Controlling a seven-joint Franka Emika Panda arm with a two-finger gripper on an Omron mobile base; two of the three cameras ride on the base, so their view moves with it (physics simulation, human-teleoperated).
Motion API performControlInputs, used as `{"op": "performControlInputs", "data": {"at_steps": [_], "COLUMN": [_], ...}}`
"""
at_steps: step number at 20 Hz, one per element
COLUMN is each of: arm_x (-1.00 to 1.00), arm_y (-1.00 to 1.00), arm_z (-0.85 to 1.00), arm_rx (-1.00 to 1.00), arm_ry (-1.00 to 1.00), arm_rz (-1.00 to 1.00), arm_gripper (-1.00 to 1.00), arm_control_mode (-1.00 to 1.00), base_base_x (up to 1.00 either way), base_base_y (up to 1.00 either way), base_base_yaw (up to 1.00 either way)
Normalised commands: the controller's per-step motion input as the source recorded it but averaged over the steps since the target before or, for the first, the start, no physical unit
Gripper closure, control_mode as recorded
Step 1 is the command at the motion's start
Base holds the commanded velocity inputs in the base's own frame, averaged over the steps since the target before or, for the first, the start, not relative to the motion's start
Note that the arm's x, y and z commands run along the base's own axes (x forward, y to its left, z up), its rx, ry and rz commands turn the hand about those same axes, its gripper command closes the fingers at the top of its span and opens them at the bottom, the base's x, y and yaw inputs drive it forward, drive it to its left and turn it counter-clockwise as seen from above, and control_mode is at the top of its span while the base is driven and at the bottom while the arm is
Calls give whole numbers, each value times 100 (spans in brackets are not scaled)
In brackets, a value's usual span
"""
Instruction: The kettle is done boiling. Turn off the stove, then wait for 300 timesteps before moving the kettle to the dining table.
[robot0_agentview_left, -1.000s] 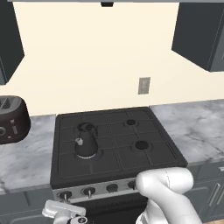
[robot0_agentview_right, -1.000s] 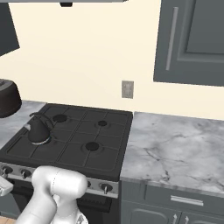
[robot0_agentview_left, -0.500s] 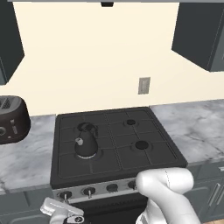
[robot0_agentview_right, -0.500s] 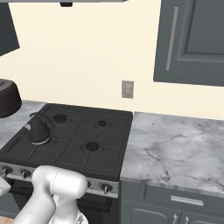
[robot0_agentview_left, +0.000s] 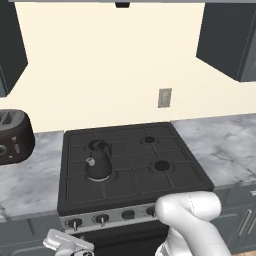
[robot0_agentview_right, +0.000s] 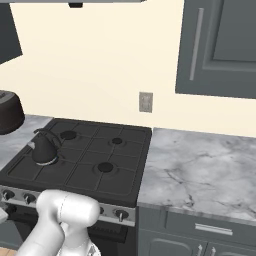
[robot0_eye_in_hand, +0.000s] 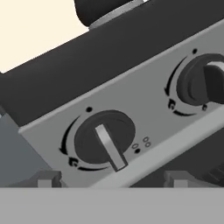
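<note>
In the left base view, the toaster (robot0_agentview_left: 14, 137) stands on the left worktop. Beside it, the kettle (robot0_agentview_left: 98, 161) sits on the front-left burner of the stove (robot0_agentview_left: 135, 165). The gripper (robot0_eye_in_hand: 111, 177) stands wide open before the leftmost knob (robot0_eye_in_hand: 104, 139), touching nothing.

You've got the stove (robot0_agentview_left: 150, 177) set between two marble worktops, left one (robot0_agentview_left: 30, 177) and right one (robot0_agentview_left: 222, 145). The kettle (robot0_agentview_left: 98, 161) sits on the front-left burner grate, spout toward the front left. The toaster (robot0_agentview_left: 14, 136) stands on the left worktop near the wall, well apart from the kettle.
</note>
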Motion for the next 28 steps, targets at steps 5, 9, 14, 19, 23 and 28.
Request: {"op": "performControlInputs", "data": {"at_steps": [5, 9, 14, 19, 23, 28], "arm_x": [-44, -41, -41, -39, -27, -13], "arm_y": [27, 21, 7, 0, 0, 0], "arm_z": [29, 51, 53, 57, 65, 76], "arm_rx": [0, 0, 0, 1, 3, 2], "arm_ry": [0, 0, 0, 0, 2, 6], "arm_rz": [0, -3, -6, -5, -4, -4], "arm_gripper": [-100, -100, -100, -100, -100, -100], "arm_control_mode": [-100, -100, -100, -100, -100, -100], "base_base_x": [0, 0, 0, 0, 0, 0], "base_base_y": [0, 0, 0, 0, 0, 0], "base_base_yaw": [0, 0, 0, 0, 0, 0]}}
